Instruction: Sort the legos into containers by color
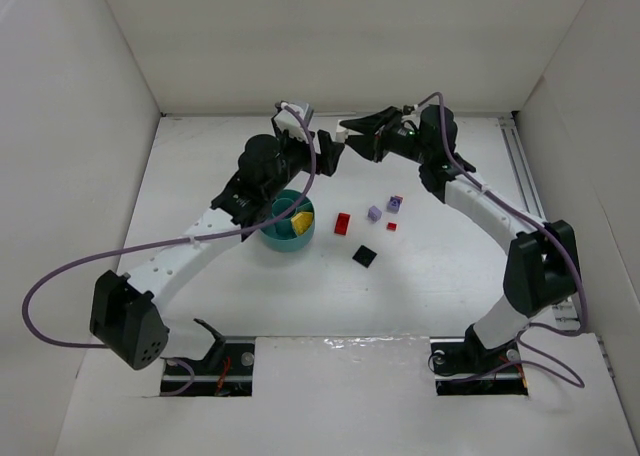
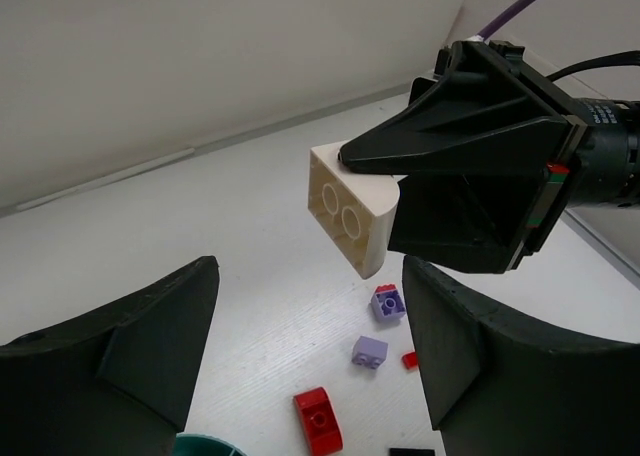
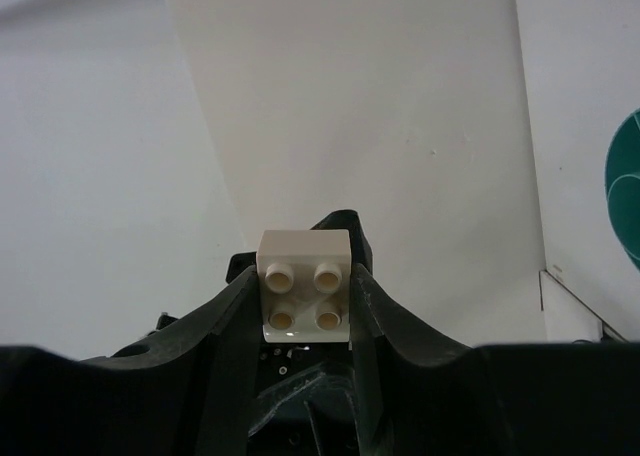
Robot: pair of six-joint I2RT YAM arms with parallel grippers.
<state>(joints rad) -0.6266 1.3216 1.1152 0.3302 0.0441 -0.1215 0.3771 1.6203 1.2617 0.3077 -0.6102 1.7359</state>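
Observation:
My right gripper (image 1: 348, 131) is shut on a white brick (image 3: 305, 281) and holds it in the air above the far table. The brick also shows in the left wrist view (image 2: 350, 206), just beyond and between my left fingers. My left gripper (image 1: 330, 148) is open and empty, facing the right gripper. The teal dish (image 1: 285, 246) sits under the left arm with a yellow brick (image 1: 300, 221) in one section. On the table lie a red brick (image 1: 343, 223), a lavender brick (image 1: 374, 213), a lavender brick with red on it (image 1: 395, 203), a small red piece (image 1: 391, 226) and a black tile (image 1: 365, 256).
White walls enclose the table on the left, back and right. A metal rail (image 1: 525, 176) runs along the right side. Purple cables hang from both arms. The dish edge shows in the right wrist view (image 3: 625, 191).

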